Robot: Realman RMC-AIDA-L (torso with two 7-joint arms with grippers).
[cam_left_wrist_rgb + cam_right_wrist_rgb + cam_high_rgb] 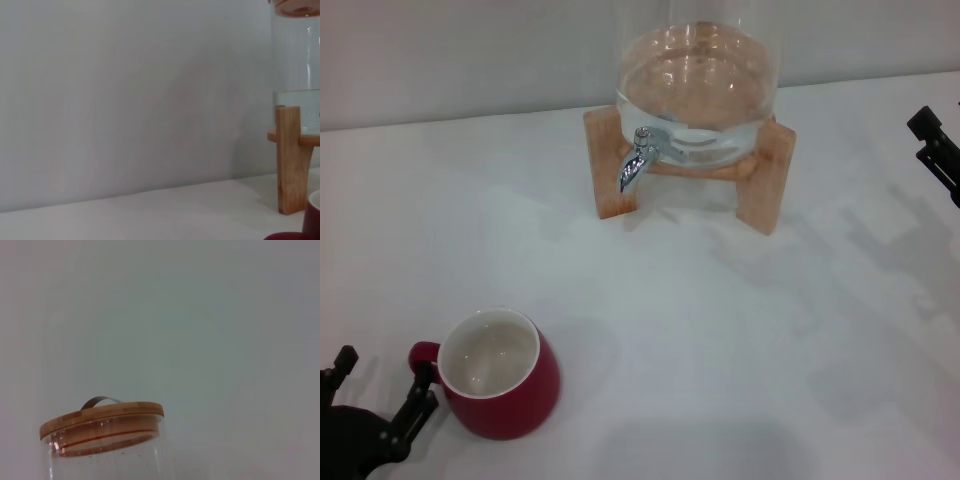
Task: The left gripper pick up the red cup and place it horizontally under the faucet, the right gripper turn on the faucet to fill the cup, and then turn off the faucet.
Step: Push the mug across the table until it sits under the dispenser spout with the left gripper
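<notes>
A: Where is the red cup (pixel 505 378) found, and how is it expected to handle?

B: It is stood upright near the front left corner of the tabletop (pixel 740 340), mouth up, its white inside apparently empty. It is judged to be glazed ceramic: stiff, fairly weighty for its size, smooth enough to slip, and liable to chip if knocked or dropped.

A: Where should it be taken hold of?

B: The small loop handle (pixel 423 353) is turned toward the left edge, and that is where a secure hold is judged possible. The rounded belly offers no flat face, so a pinch across it could be squeezed out.

A: What is seen of the left gripper (pixel 375 395)?

B: Its fingers are spread at the front left corner, one fingertip touching or just beside the handle; nothing is held. In the left wrist view only a sliver of the cup is caught at the frame's edge.

A: And farther out?

B: The faucet (pixel 635 160) is set well apart from the cup, toward the back edge, projecting from the glass jar (pixel 700 80) on the wooden stand (pixel 760 190). The right gripper (pixel 938 150) is parked at the right edge; it is spread
</notes>
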